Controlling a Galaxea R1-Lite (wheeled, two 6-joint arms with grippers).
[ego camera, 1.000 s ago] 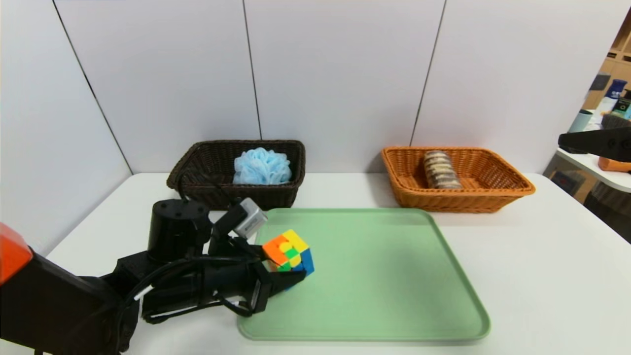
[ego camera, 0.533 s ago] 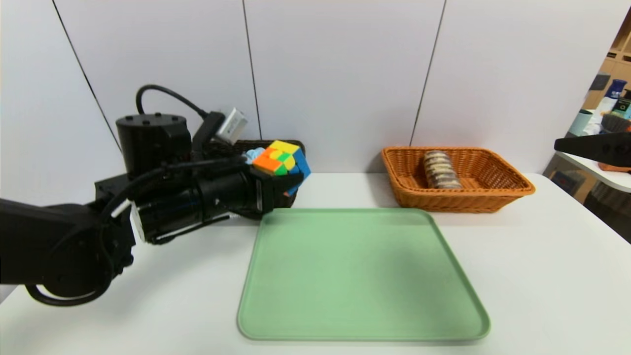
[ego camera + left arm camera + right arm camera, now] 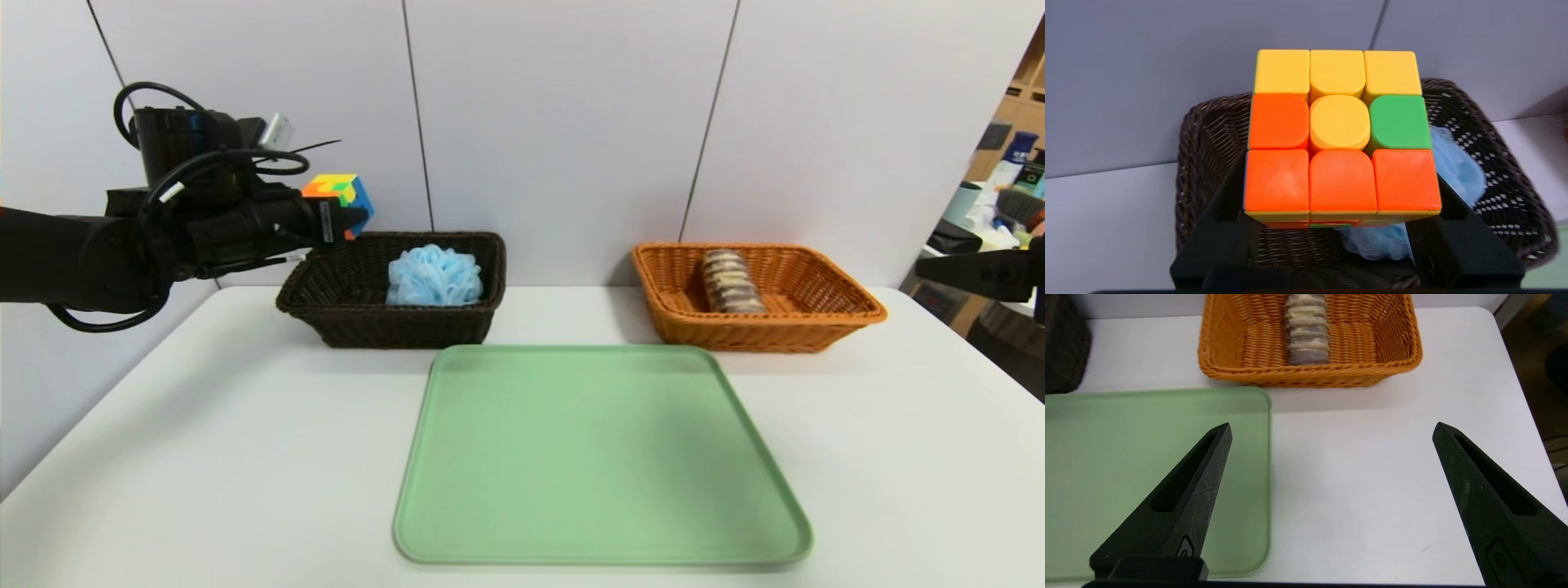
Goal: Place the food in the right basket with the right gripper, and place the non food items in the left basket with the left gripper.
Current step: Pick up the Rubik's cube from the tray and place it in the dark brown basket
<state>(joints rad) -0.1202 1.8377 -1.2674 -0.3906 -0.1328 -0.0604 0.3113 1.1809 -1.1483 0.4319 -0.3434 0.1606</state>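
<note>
The left gripper (image 3: 339, 220) held the puzzle cube (image 3: 341, 196) clamped above the dark basket (image 3: 343, 314)—best lowered beside the bath puff (image 3: 433, 276) before releasing. The right gripper (image 3: 1331, 465) was moving down above the table's right side, jaws apart.

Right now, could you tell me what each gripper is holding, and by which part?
The left gripper clamps the puzzle cube by two opposite side faces; the right gripper is open, holding nothing.

- You've got a plain white table (image 3: 204, 457) here.
- A green tray (image 3: 600, 457) lies flat on it, up front in the middle.
- The dark brown basket (image 3: 359, 314) sits back left, and the orange basket (image 3: 824, 314) back right, well apart.
</note>
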